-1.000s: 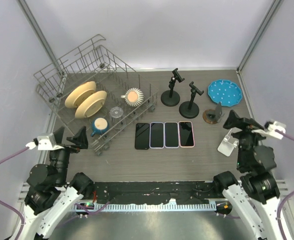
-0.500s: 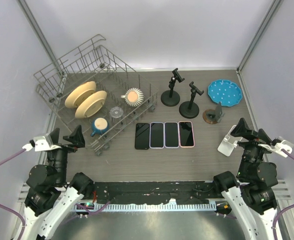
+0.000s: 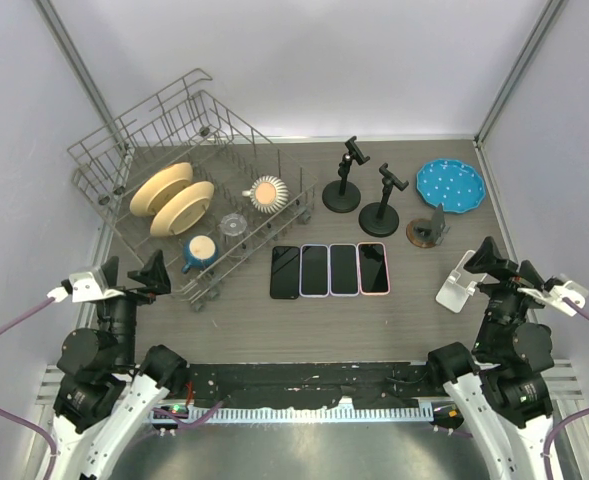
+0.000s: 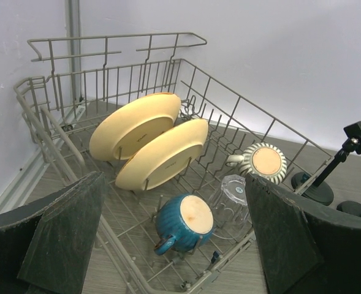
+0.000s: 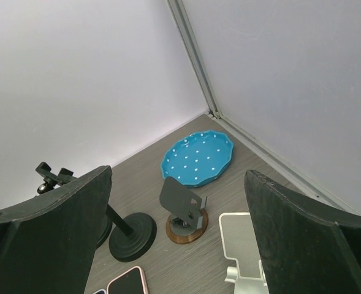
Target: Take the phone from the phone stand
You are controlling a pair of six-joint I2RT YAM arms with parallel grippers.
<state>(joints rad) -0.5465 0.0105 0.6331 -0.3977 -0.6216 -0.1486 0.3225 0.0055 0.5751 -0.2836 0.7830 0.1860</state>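
White angled phone stand [image 3: 457, 288] empty, just beside right gripper [image 3: 504, 265]; it and left gripper [image 3: 136, 275] gape wide, holding nothing; stray swing could topple stand.

4 phones [image 3: 315, 270] lie flat beside the dish rack [image 3: 230, 188].

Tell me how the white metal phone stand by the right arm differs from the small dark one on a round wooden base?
Colour: the white metal phone stand is pale all over; the small dark stand has a grey backplate on a brown round wooden disc.
Place: the white one sits closest to the right arm; the dark one stands farther back, beside the blue dotted plate.
Shared: both stand empty, with no phone on either.
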